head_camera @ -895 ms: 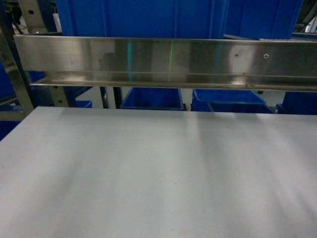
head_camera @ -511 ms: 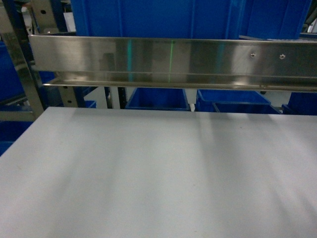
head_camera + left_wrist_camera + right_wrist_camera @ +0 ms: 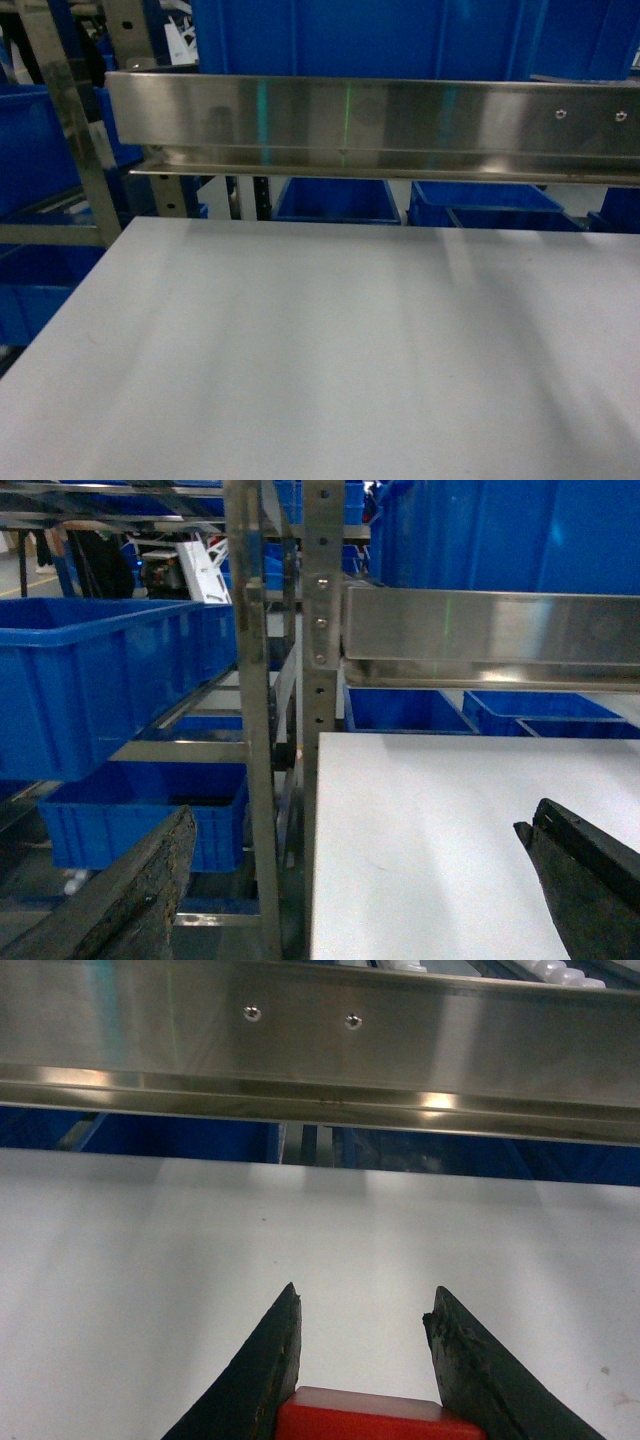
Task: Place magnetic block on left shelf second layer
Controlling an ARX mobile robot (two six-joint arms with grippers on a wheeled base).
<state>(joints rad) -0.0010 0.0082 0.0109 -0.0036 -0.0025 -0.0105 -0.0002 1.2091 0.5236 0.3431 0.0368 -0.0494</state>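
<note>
The magnetic block (image 3: 365, 1415), a red cube, shows at the bottom of the right wrist view. My right gripper (image 3: 364, 1295) is shut on it, one black finger against each side, above the white tabletop (image 3: 150, 1260). My left gripper (image 3: 358, 820) stands wide open with nothing between its fingers, near the table's left edge. The left shelf second layer, a large blue tub (image 3: 100, 670) on a steel rack, lies to the left in the left wrist view. Its tub (image 3: 35, 150) also shows at the head view's left edge. Neither gripper appears in the head view.
A wide stainless rail (image 3: 380, 125) crosses above the table's far edge, with big blue tubs (image 3: 350, 35) behind and smaller blue crates (image 3: 335, 200) below. Perforated steel uprights (image 3: 322, 630) stand at the table's left corner. A lower blue crate (image 3: 140, 820) sits under the left tub.
The head view has swung left: the rail and table have slid right in the frame, and more of the left rack and its blue tub shows.
</note>
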